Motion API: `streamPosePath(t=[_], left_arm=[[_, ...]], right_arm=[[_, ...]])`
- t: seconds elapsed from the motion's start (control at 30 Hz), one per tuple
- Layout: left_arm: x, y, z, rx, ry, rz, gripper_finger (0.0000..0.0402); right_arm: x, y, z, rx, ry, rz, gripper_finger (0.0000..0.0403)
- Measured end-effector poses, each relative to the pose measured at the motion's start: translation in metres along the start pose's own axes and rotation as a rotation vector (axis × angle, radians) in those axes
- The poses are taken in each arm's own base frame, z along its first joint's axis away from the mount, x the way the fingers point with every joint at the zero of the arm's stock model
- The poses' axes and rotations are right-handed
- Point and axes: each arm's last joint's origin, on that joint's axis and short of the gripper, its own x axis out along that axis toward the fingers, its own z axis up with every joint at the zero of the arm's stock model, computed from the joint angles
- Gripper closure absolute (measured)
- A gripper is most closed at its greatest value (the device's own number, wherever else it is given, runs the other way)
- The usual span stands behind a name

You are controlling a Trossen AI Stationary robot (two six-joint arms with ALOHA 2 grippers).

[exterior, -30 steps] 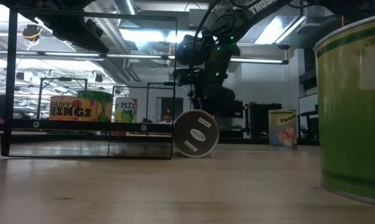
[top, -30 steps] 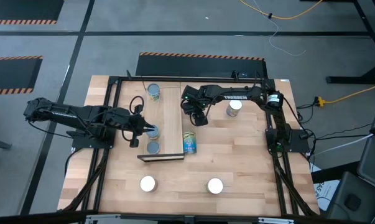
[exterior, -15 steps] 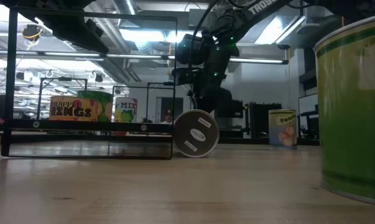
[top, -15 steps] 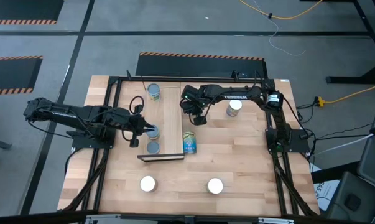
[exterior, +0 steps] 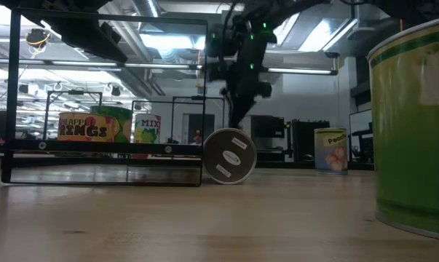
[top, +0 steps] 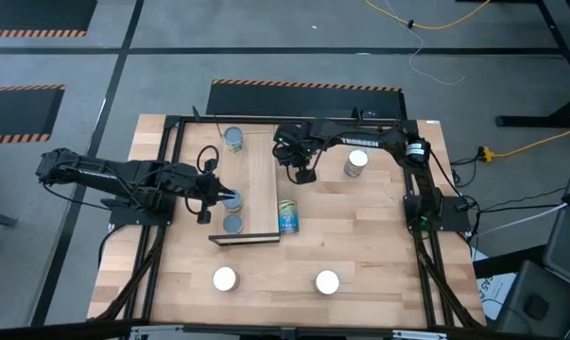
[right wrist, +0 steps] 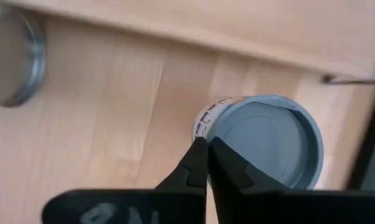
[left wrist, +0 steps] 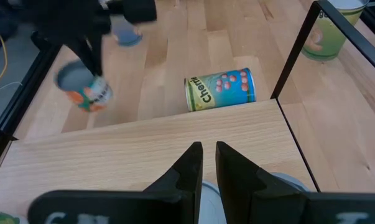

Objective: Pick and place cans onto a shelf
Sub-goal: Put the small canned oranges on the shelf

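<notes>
My right gripper (top: pixel 303 174) hangs over the table just right of the shelf (top: pixel 263 179), shut on a grey-topped can with an orange label (left wrist: pixel 86 91). From above, the gripper hides this can. A blue-and-yellow can (top: pixel 288 215) lies on its side on the table by the shelf's near right corner. My left gripper (top: pixel 216 199) is at the shelf's left side, its fingers nearly together over a can (top: pixel 232 200) that stands on its base. Two more cans (top: pixel 233 139) (top: pixel 233 224) stand along that side. My right gripper pinches the can's top rim (right wrist: pixel 217 127) between its two fingers, at one edge of the lid. The fingers come from above, pointing steeply down. The can hangs below them, tilted and clear of the table. My left gripper has its fingers (left wrist: pixel 190 168) well above the standing can (left wrist: pixel 280 184), slanting down from the table's left. The can stands upright on the shelf.
White-topped cans stand at the far right (top: pixel 357 162) and near the front edge (top: pixel 225 279) (top: pixel 327 281). A green can (exterior: pixel 416 124) looms close in the low view. A black frame (top: pixel 171 170) edges the table.
My right gripper has gone up, mostly in the last half second, and now hangs higher above the lying can in the low view. My left arm has kept still.
</notes>
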Motion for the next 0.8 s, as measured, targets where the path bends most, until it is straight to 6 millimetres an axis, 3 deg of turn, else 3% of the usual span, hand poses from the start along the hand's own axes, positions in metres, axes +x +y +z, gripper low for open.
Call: streamPosePath(t=[0.33,0.8], left_arm=[[0.000,0.000,0.000,0.000,0.000,0.000,0.0363],[0.000,0.000,0.000,0.000,0.000,0.000,0.0363]], right_arm=[[-0.057,-0.009,0.026,-0.097,-0.115,-0.071,0.0397],[-0.058,0.019,0.059,-0.286,-0.279,-0.081,0.0397]])
